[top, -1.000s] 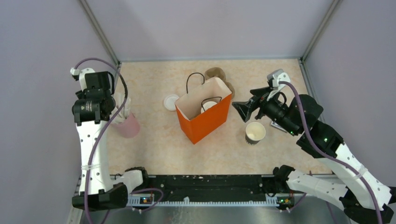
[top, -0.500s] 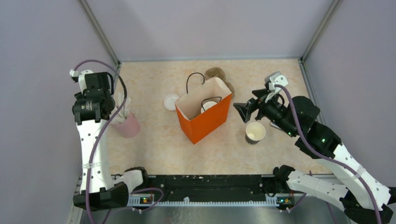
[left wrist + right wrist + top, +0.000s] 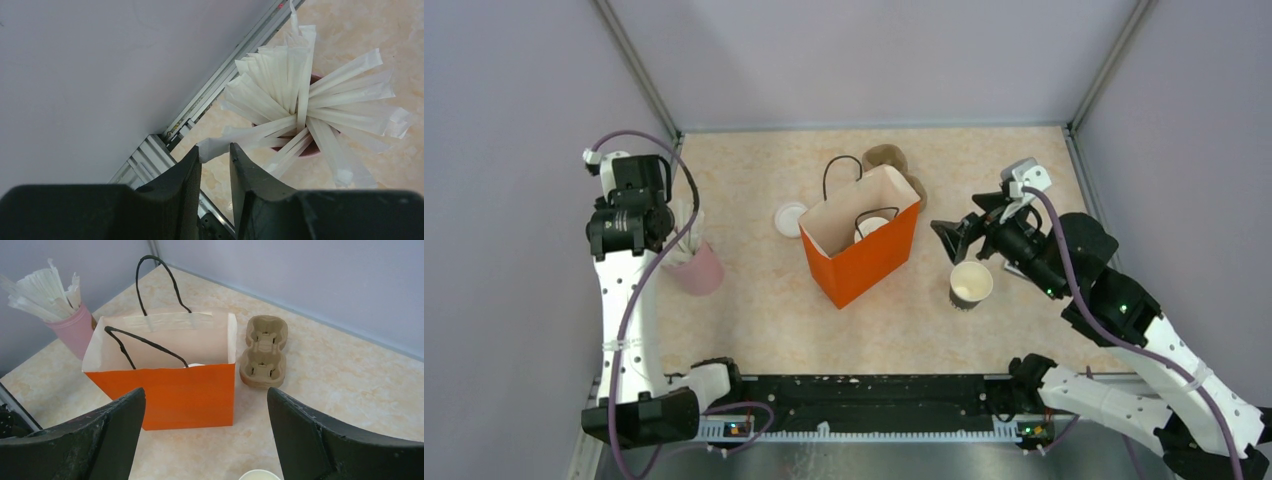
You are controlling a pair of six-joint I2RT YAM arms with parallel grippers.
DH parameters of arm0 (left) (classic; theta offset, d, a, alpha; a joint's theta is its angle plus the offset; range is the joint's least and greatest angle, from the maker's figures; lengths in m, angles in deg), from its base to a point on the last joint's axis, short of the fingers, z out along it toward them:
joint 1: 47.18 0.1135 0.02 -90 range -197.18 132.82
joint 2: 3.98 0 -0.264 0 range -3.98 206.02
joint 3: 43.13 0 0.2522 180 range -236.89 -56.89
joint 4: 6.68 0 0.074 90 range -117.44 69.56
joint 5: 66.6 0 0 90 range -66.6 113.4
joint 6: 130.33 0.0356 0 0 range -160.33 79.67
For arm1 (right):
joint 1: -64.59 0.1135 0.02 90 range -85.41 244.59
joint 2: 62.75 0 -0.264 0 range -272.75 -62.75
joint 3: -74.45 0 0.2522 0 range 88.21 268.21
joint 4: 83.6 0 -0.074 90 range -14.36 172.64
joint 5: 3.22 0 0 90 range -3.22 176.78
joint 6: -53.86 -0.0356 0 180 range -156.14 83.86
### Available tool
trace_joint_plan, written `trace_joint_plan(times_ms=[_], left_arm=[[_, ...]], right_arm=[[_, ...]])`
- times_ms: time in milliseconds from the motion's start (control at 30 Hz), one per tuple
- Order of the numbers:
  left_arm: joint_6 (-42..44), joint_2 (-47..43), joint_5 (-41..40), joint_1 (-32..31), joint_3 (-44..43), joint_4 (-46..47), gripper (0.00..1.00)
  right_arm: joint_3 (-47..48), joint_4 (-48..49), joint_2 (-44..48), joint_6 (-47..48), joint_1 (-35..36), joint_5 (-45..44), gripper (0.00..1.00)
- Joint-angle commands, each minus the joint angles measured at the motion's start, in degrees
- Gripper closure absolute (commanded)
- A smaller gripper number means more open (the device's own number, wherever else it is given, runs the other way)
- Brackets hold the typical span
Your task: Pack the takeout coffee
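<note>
Where orange bag (image 3: 861,262) gapes, lidded cup (image 3: 871,227) inside

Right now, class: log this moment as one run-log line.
left gripper: jaws narrowly apart around straw tip | right gripper: open, near unlidded cup | bag: upright, open | loose lid: on table

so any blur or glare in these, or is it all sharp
Top external: even light, soft shadows, everything sharp. Left wrist: the left fingers are dark with little detail, and the white straws look nearly washed out. Right wrist: the orange bag is crisp, the right fingers dark and slightly soft.
</note>
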Motion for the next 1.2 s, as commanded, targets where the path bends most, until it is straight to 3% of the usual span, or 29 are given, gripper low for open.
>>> trace_joint_plan(times_ms=[0, 133, 500, 633, 933, 1167], left_arm=[[1.55, -0.89, -1.64, 0.32, 1.46, 3.45, 0.67], [3.29, -0.88, -1.64, 0.28, 1.62, 6.12, 0.58], [4.03, -1.28, -0.57, 0.53, 3.08, 10.65, 0.53], [2.73, -0.69, 0.54, 1.15, 3.3, 10.51, 0.61], [3.35, -0.23, 2.18, 1.55, -6.32, 7.01, 0.99], [4.86, 0.78, 6.3, 1.55, -20.8, -2.21, 1.0]], right_arm=[[-0.45, 2.68, 0.58, 0.91, -0.46, -1.28, 0.11], [-0.95, 3.34, 0.49, 1.31, -0.49, -0.96, 0.11], [-0.64, 3.29, 0.51, 1.41, -0.49, -0.61, 0.11], [-0.39, 2.88, 0.83, 1.51, -0.46, -1.08, 0.11], [-0.82, 3.14, 1.19, 1.74, -0.49, -0.97, 0.11], [1.13, 3.79, -1.52, 4.08, -0.49, 0.34, 0.11]])
